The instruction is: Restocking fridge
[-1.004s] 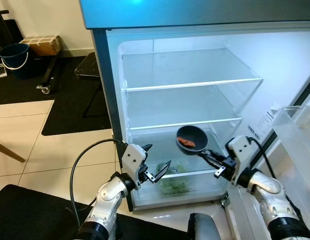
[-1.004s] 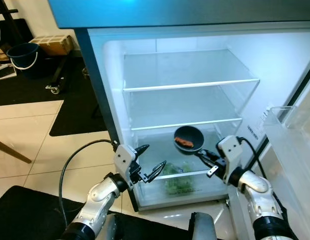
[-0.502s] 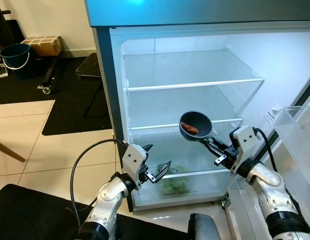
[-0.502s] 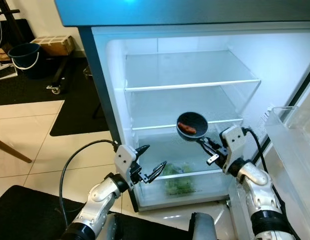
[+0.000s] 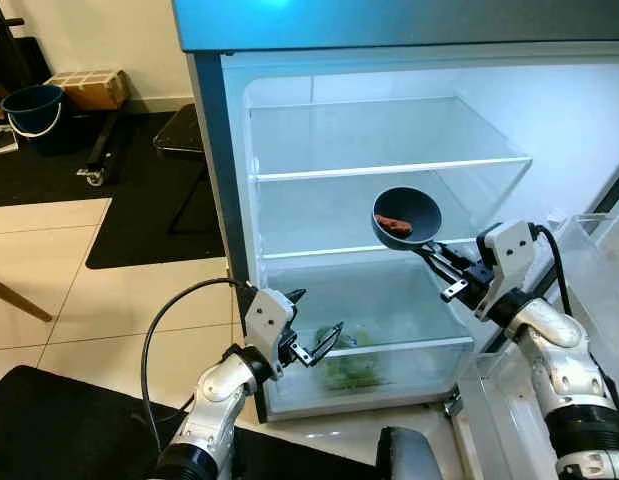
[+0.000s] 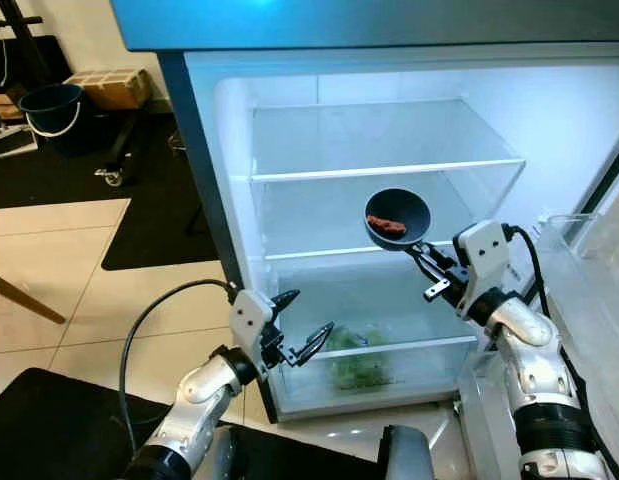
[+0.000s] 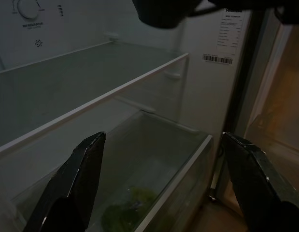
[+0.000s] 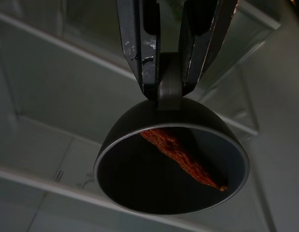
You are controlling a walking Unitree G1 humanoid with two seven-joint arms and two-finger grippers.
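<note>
We see the open fridge (image 5: pixel 389 180) with two glass shelves (image 5: pixel 389 165) and, at the bottom, a clear crisper drawer (image 5: pixel 389 350) that holds a bunch of leafy greens (image 5: pixel 351 368).

Our right gripper (image 5: pixel 441 268) pinches the short handle of a small dark pan (image 5: pixel 406 217), its two black fingers (image 8: pixel 135 53) pressed against either side of the handle. The pan is held in the air in front of the fridge, between the upper and lower shelf, just above the front edge of the lower one. Inside it lies a single reddish-brown strip of food (image 8: pixel 180 157), running slantwise across the bowl. The pan's long axis runs from the gripper up and to our left, bowl toward the fridge interior, handle toward our right wrist, and its open face is tipped toward the head camera.

Our left gripper (image 5: pixel 317 342) hovers with its fingers (image 7: pixel 79 183) spread apart before the crisper drawer, holding nothing.
</note>
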